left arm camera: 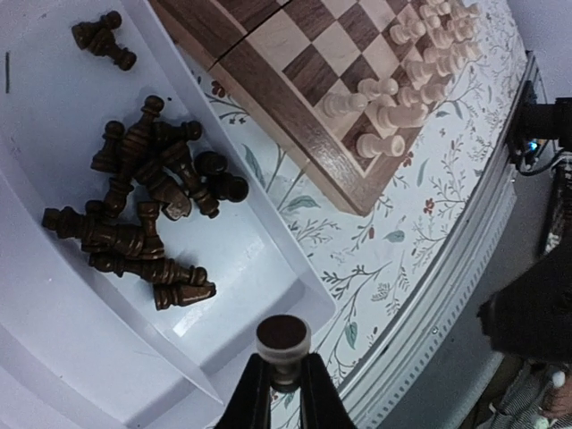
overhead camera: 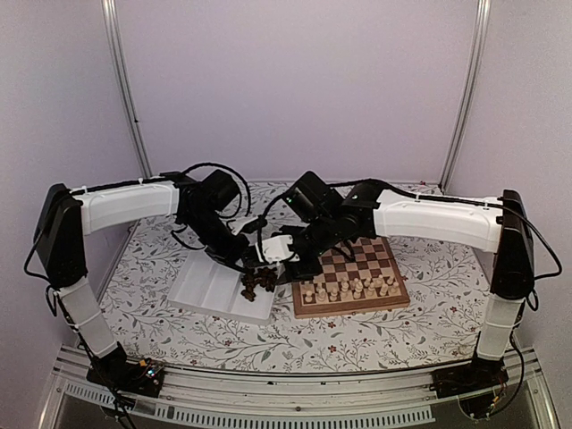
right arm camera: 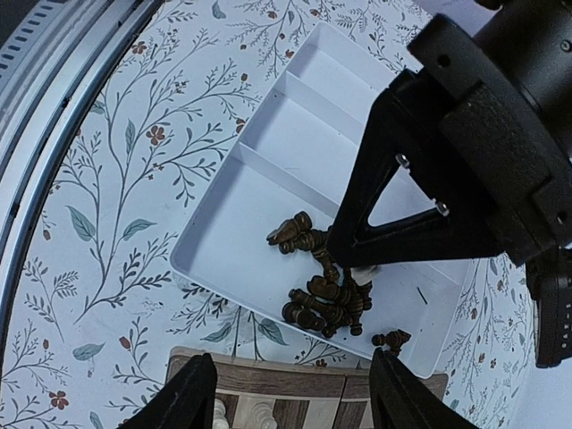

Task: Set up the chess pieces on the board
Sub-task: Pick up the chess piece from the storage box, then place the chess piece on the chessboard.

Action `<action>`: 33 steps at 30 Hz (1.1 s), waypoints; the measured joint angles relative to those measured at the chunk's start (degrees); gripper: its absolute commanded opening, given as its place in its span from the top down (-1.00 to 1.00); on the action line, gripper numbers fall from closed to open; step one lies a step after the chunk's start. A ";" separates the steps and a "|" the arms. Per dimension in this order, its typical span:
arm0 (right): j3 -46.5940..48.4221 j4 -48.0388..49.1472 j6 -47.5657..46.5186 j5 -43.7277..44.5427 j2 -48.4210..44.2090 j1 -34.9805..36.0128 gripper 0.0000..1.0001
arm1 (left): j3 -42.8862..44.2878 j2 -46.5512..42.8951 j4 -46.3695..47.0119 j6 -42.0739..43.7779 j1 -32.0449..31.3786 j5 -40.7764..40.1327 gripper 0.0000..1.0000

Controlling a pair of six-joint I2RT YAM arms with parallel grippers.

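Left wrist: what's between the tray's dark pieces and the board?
Between dark pieces and board: only the tray wall and a bare strip of floral tablecloth, per left wrist view.

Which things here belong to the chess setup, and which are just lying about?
Job: board, cream pieces on it, dark pieces in the white tray, a single piece pinched in the left tool.
Lying about: the tray itself, floral table cover.
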 measured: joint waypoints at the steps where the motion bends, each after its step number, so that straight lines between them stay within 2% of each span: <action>1: 0.13 0.17 -0.04 0.15 0.24 0.28 -0.22 | 0.13 0.00 0.02 0.15 0.00 1.46 0.80; 9: 0.72 1.29 -0.85 2.82 2.23 2.43 -0.22 | 0.72 -0.63 0.50 0.74 0.00 11.37 0.80; 22: 2.23 3.56 -0.20 7.06 3.43 3.08 -0.19 | 0.74 -0.96 1.18 0.74 0.11 16.70 0.84; 33: 2.23 4.55 0.22 8.00 3.52 3.04 0.38 | 0.74 -0.96 1.51 0.70 0.11 18.95 0.84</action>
